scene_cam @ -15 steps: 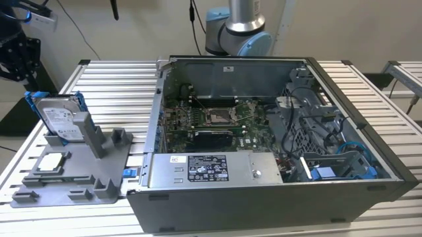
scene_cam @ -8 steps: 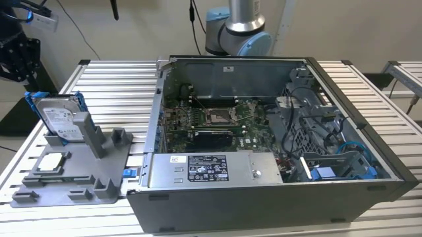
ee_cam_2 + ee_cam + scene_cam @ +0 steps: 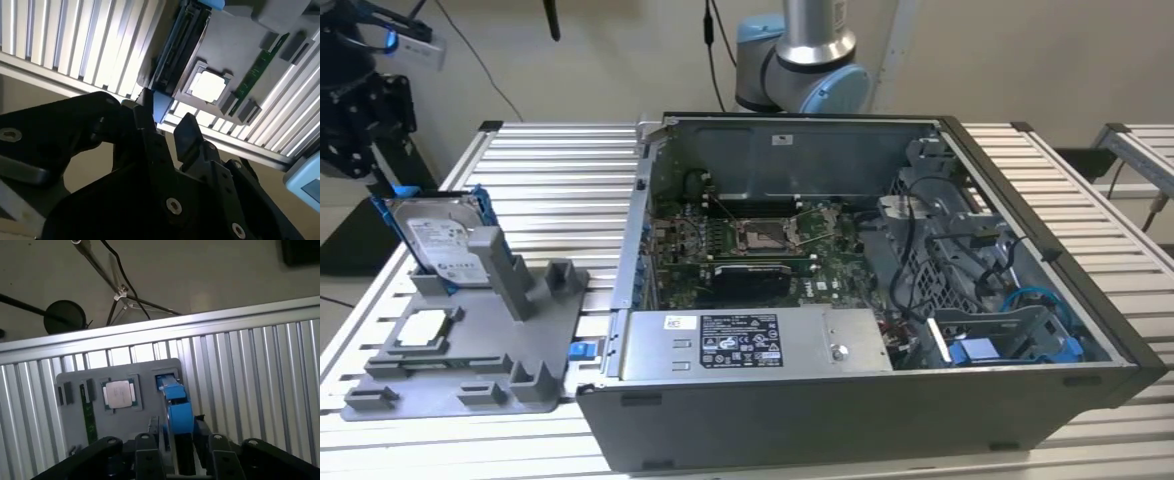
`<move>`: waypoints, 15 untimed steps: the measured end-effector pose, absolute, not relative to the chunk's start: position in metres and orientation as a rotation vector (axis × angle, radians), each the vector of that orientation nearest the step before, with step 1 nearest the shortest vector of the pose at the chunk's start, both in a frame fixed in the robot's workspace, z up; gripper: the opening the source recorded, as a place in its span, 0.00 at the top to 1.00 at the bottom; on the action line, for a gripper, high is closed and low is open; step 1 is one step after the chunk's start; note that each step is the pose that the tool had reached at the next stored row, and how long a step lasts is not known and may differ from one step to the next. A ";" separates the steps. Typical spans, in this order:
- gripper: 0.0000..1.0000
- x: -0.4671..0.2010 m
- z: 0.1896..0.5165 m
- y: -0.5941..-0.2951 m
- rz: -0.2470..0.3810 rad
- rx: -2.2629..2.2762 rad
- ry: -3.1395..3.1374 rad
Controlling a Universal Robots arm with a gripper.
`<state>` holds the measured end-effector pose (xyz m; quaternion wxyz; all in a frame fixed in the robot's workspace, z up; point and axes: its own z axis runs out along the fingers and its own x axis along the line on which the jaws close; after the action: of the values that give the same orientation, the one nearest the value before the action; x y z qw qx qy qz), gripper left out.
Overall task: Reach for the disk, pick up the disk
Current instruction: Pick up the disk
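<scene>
- The gripper (image 3: 380,165) hangs over the far corner of the grey plastic fixture tray (image 3: 467,370), which lies on the slatted aluminium table (image 3: 560,170).
- In that same far corner of the tray stands the disk (image 3: 440,238), a flat silver-grey metal hard drive with a white label and a bright blue plastic bracket. It is upright in its slot and leans slightly.
- The exterior view gives the disk's broad labelled face. Both wrist views catch it edge-on, as a thin slab tipped with blue.
- In the second wrist view the black fingers (image 3: 187,131) are spread apart, one on each side of the disk's blue corner. I cannot tell whether they touch it.
- The first wrist view looks straight down on the tray, and the blue bracket runs in between the finger bases.
- The small square silver chip (image 3: 119,394) sits in a recess near the tray's middle, apart from the disk.
- A narrow green memory stick (image 3: 89,421) lies on the tray just beyond the chip. It is plain in both wrist views but hard to make out in the exterior view.
- The exterior view also takes in the big open dark-grey computer case (image 3: 854,420), just beside the tray on the exterior view's right.
- The first wrist view adds a round black stand base (image 3: 65,315) on the floor, past the table edge behind the tray.
</scene>
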<state>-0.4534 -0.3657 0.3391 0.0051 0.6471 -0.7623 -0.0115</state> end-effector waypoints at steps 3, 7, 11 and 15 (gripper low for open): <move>0.00 -0.453 0.334 -0.365 -0.036 2.033 -2.382; 0.00 -0.453 0.326 -0.364 -0.035 2.054 -2.364; 0.00 -0.453 0.319 -0.364 -0.034 2.086 -2.336; 0.00 -0.453 0.312 -0.364 -0.033 2.107 -2.318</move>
<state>-0.4527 -0.3636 0.3118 0.0045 0.6726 -0.7399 -0.0106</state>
